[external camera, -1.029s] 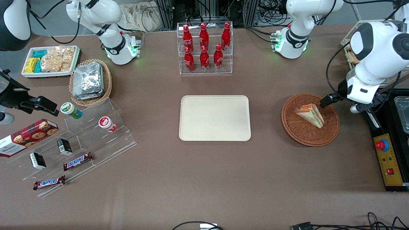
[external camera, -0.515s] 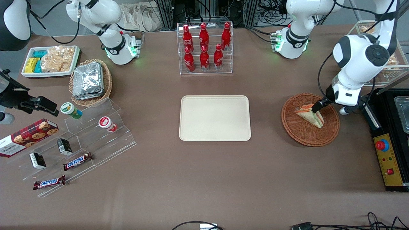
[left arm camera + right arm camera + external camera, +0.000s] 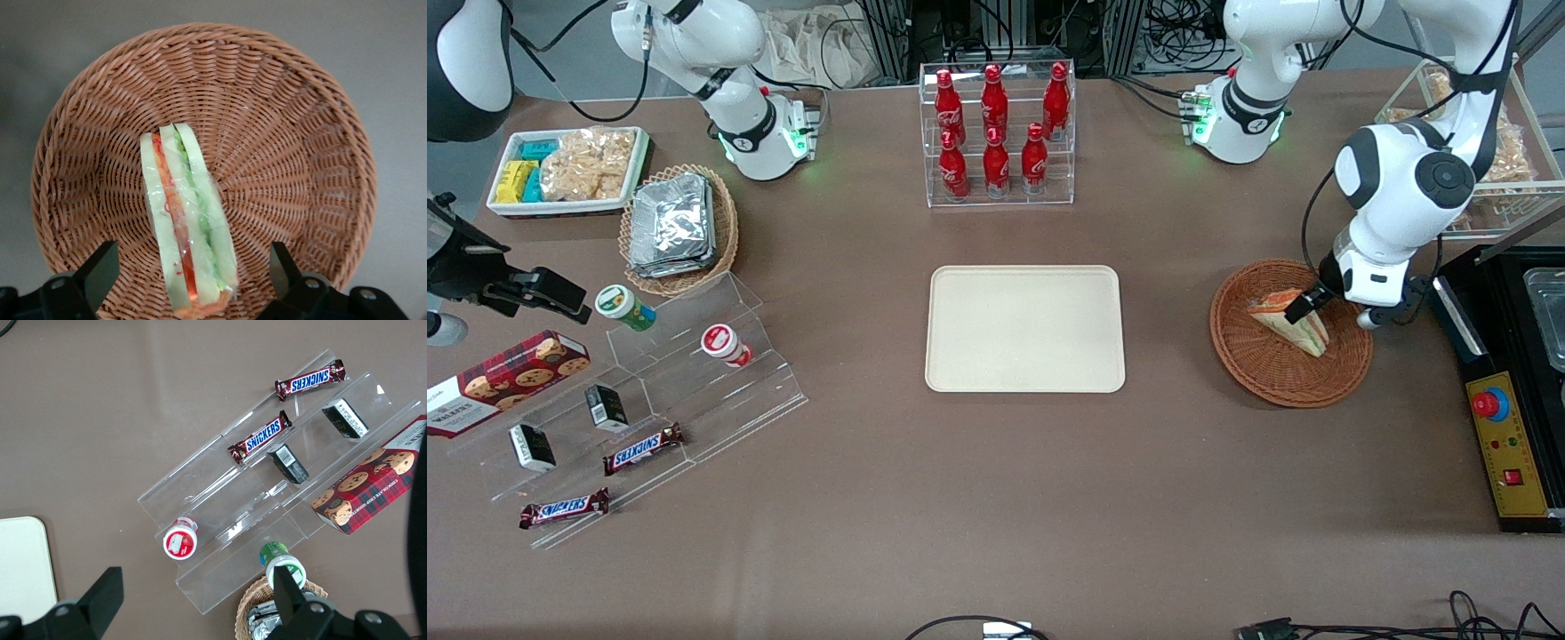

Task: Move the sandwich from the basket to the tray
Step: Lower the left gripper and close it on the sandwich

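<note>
The wedge sandwich (image 3: 1296, 325) lies in the round reddish-brown basket (image 3: 1263, 382), wrapped in clear film, its green, white and orange-red layers facing up (image 3: 187, 220). My left gripper (image 3: 1303, 304) hangs open just above the sandwich's wide end. In the left wrist view the gripper (image 3: 190, 267) straddles the wedge, one black finger (image 3: 100, 267) on each side, apart from the bread. The basket's woven wall (image 3: 287, 133) shows all around. The cream tray (image 3: 1024, 329) lies bare at the table's middle, toward the parked arm from the basket.
A clear rack of red cola bottles (image 3: 996, 133) stands farther from the camera than the tray. A black control box with a red button (image 3: 1507, 444) sits beside the basket at the working arm's end. Acrylic steps with snacks (image 3: 649, 391) lie toward the parked arm's end.
My left gripper has come down lower over the sandwich, and the arm has come down with it. The sandwich has not moved.
</note>
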`<state>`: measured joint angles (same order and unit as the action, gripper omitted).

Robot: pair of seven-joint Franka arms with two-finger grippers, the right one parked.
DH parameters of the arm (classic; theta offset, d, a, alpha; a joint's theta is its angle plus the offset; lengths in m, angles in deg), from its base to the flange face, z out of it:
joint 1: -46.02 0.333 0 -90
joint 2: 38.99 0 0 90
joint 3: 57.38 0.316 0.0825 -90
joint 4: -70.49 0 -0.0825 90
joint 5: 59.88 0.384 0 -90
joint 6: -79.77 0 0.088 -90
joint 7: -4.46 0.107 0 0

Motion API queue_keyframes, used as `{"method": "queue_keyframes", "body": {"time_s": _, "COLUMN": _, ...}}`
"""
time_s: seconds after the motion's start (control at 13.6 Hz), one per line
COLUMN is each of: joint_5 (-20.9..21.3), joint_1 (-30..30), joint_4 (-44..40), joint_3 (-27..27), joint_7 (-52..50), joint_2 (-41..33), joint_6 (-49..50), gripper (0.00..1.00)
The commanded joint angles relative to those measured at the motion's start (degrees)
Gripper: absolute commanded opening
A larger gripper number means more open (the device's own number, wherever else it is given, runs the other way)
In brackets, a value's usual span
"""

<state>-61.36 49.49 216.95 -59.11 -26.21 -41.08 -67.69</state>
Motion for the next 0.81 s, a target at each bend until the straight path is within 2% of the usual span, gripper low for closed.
{"method": "queue_keyframes", "body": {"time_s": 0.0, "joint_5": -0.55, "joint_1": 0.32, "joint_4": 1.90, "joint_3": -0.21, "joint_7": -1.49, "joint_2": 1.03, "joint_6": -4.22, "gripper": 1.00}}
{"method": "queue_keyframes", "body": {"time_s": 0.59, "joint_5": -0.55, "joint_1": 0.14, "joint_4": 4.89, "joint_3": -0.21, "joint_7": -3.78, "joint_2": 6.83, "joint_6": -14.61, "gripper": 0.98}}
{"method": "queue_keyframes", "body": {"time_s": 0.66, "joint_5": -0.55, "joint_1": 0.14, "joint_4": 4.89, "joint_3": -0.29, "joint_7": -3.96, "joint_2": 6.84, "joint_6": -14.61, "gripper": 0.79}}
{"method": "queue_keyframes", "body": {"time_s": 0.74, "joint_5": -0.55, "joint_1": 0.05, "joint_4": 4.89, "joint_3": -0.29, "joint_7": -4.05, "joint_2": 6.84, "joint_6": -14.61, "gripper": 0.39}}
